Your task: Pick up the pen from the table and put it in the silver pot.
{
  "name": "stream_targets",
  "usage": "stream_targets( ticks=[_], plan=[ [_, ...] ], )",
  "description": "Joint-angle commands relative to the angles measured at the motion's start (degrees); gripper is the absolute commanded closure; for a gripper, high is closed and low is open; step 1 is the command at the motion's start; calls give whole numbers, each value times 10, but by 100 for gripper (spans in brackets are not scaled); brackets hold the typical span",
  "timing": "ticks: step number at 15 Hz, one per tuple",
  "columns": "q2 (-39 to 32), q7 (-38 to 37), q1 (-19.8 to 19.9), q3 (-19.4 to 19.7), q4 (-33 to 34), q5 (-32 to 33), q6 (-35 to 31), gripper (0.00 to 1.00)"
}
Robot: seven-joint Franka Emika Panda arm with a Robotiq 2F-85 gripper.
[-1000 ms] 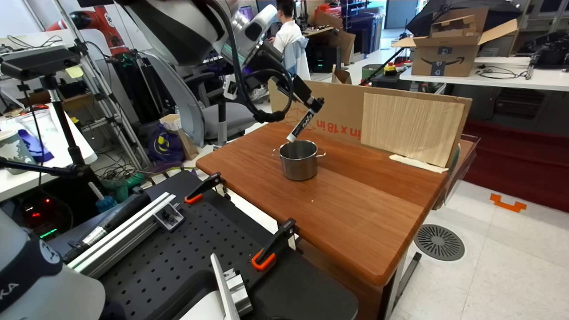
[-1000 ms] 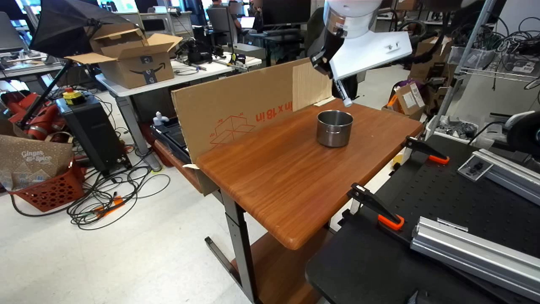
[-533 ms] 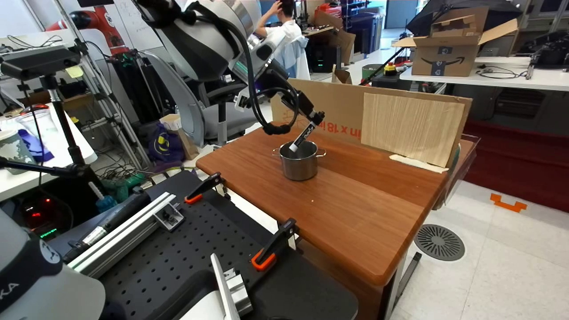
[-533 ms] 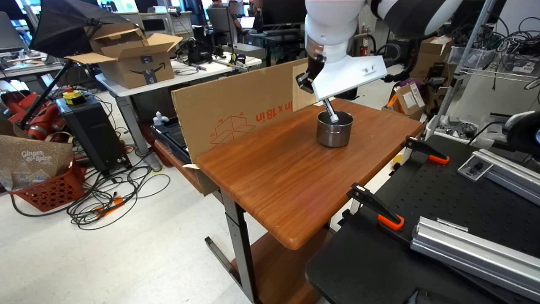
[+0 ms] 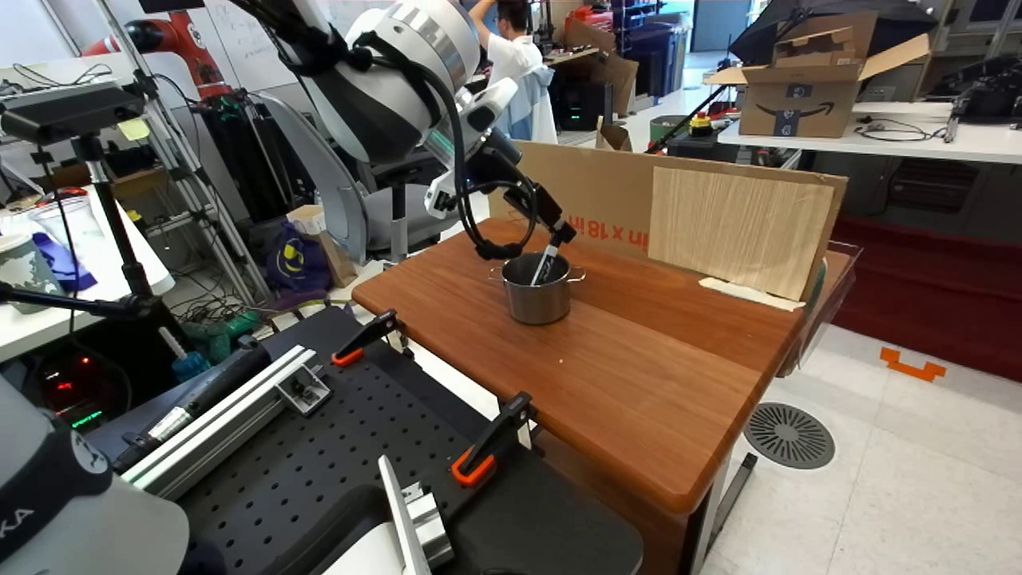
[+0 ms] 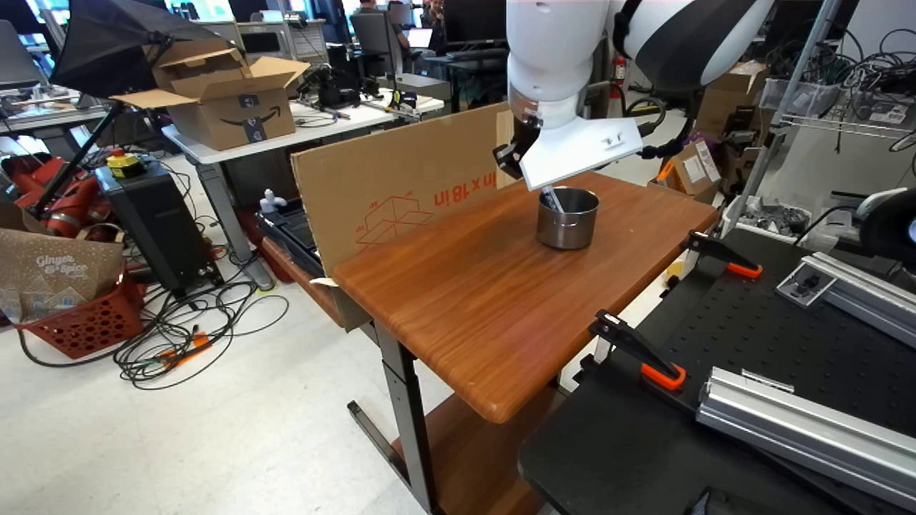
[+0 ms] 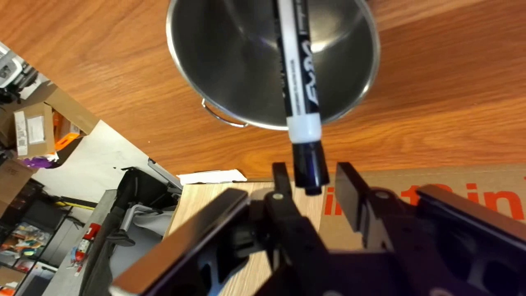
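The pen, a black-and-white marker with a black cap, stands tilted with its lower part inside the silver pot. The pot stands on the reddish-brown table. In an exterior view the pen leans in the pot. My gripper is just above the pot's rim on the cardboard side. In the wrist view the gripper is open. The pen's cap end is between the fingers with a gap on each side, and the pen slants down into the pot. Its lower tip is out of frame.
A cardboard panel stands along the table's far edge, close behind the gripper. The pot has a wire handle on its side. Orange-and-black clamps sit on the black perforated bench by the table's near edge.
My gripper has come down to the pot. The pen has gone from above the pot to inside it and stands steeper. The pen's cap end now sits loose between the open fingers.
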State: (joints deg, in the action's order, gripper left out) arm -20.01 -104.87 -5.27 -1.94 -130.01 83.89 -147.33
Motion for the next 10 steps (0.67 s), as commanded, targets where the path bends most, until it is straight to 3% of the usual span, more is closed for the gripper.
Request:
stream_targets(
  ticks=[1,6,10],
  plan=[
    [-8,-8,6,3,9,10,-25,33],
    [-6,-7,8,6,7,7,-34,0],
    [12,17,8,0,1,-12,-47,0]
  ],
)
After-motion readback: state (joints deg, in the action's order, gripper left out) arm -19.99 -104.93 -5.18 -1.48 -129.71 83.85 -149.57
